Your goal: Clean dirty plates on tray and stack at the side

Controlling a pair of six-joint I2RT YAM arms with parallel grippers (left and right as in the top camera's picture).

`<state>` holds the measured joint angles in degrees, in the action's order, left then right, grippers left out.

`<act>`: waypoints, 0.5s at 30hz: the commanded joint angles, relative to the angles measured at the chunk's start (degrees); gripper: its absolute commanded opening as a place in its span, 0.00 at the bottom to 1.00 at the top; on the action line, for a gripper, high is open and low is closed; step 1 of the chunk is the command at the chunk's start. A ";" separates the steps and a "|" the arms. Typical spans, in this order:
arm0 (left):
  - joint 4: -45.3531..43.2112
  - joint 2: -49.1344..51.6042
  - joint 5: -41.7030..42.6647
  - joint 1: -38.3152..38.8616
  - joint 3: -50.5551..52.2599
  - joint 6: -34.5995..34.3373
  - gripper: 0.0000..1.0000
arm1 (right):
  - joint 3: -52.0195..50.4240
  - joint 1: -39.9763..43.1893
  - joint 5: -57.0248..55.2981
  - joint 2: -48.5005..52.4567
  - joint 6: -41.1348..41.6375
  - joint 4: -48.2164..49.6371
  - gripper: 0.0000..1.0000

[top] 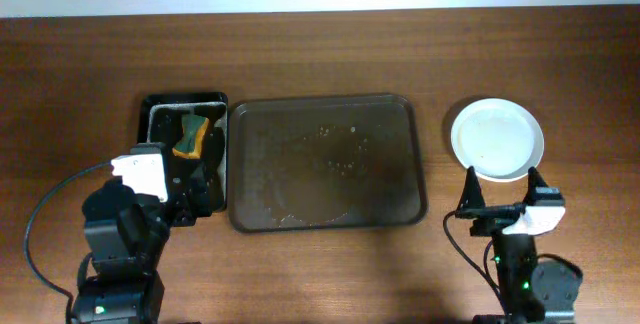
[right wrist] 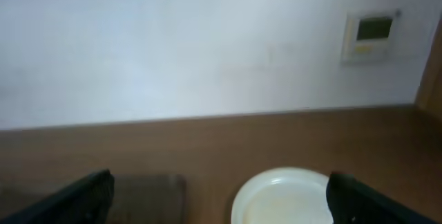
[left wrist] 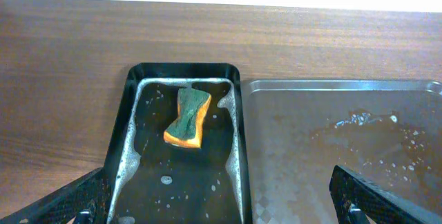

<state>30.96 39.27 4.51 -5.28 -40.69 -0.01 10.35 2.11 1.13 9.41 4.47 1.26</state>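
Plates [top: 497,139] sit white on the table right of the brown tray [top: 390,179], which carries only wet residue; the number stacked cannot be told from above. Both tools are empty: the left gripper [left wrist: 219,175] is spread wide over the black tray [left wrist: 119,134] with the sponge [left wrist: 187,118], and the right gripper [right wrist: 221,182] is spread wide just near of the plates. Judgement: rigid, light, probably slick when wet, possibly breakable, so pinch the near rim over and under the lip.

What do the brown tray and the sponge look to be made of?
Brown tray: likely smooth plastic, glossy where wet, with a moulded rim. Sponge: soft foam, orange body with a rough green scrub layer, lying in the black tray.
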 commanded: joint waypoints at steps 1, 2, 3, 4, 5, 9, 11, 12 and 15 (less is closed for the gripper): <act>-0.07 -0.24 0.66 -0.11 0.28 0.72 1.00 | -4.79 0.22 0.35 -3.15 -0.70 4.13 0.98; -0.07 -0.24 0.66 -0.11 0.28 0.72 1.00 | -5.53 0.22 0.63 -3.23 -1.46 5.01 0.98; -0.07 -0.24 0.66 -0.11 0.26 0.72 1.00 | -6.34 0.22 0.85 -3.23 -2.23 5.92 0.98; -0.07 -0.24 0.66 -0.11 0.26 0.72 1.00 | -7.13 0.22 1.49 -3.23 -3.48 6.64 0.98; -0.07 -0.24 0.66 -0.11 0.28 0.72 1.00 | -8.09 0.22 2.54 -3.23 -6.08 7.15 0.98; -0.07 -0.24 0.66 -0.11 0.28 0.72 1.00 | -10.03 0.24 3.80 -4.72 -10.27 1.16 0.98; -0.07 -0.24 0.66 -0.11 0.28 0.72 1.00 | -10.03 0.22 3.65 -6.82 -10.01 -6.03 0.98; -0.07 -0.24 0.66 -0.11 0.26 0.72 1.00 | -10.03 0.24 3.58 -7.50 -10.03 -5.40 0.98; -0.07 -0.24 0.66 -0.11 0.28 0.72 1.00 | -10.03 0.22 3.54 -9.11 -10.03 -5.38 0.98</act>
<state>30.92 39.27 4.51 -5.28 -40.64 -0.01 0.58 2.11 4.14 1.89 -4.67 -3.88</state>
